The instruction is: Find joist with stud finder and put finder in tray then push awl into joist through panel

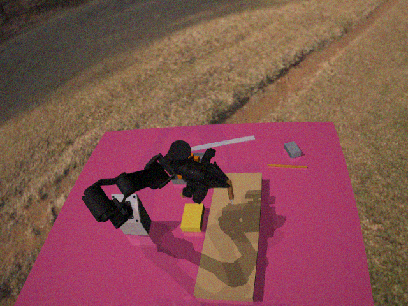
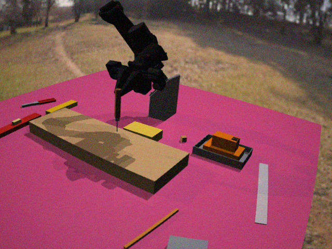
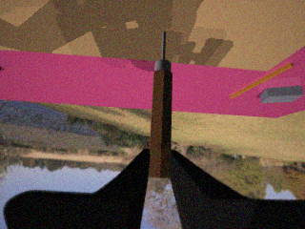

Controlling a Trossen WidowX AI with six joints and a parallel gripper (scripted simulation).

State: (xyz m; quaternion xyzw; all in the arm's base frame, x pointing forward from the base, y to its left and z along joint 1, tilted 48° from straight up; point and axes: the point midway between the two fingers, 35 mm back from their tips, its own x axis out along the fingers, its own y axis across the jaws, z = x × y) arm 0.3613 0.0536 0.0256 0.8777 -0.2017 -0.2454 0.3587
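Observation:
My gripper [image 1: 228, 184] [image 2: 118, 92] [image 3: 158, 155] is shut on the brown handle of the awl [image 1: 231, 191] [image 2: 117, 107] [image 3: 161, 110]. The awl's thin metal tip points down, nearly upright in the exterior view. The tip is over the tan floor panel [image 1: 212, 286] [image 2: 163, 163] [image 3: 257, 24] and appears a little above its top; the exact gap is hard to tell. The arm's shadow covers part of the panel. The orange stud finder [image 2: 225, 141] [image 1: 194, 157] sits in the dark grey tray [image 2: 214, 159] [image 1: 179, 181]. The joist is hidden.
A yellow block [image 1: 192, 218] [image 2: 143, 129] lies beside the panel, near a small wooden cube [image 2: 183, 139]. A pale strip [image 1: 224, 143] [image 2: 262, 193], orange stick [image 1: 287, 166] [image 2: 151, 228] and grey block [image 1: 292, 150] lie further out. A red bar [image 2: 29, 118] and yellow bar [image 2: 61, 107] flank the panel's far end.

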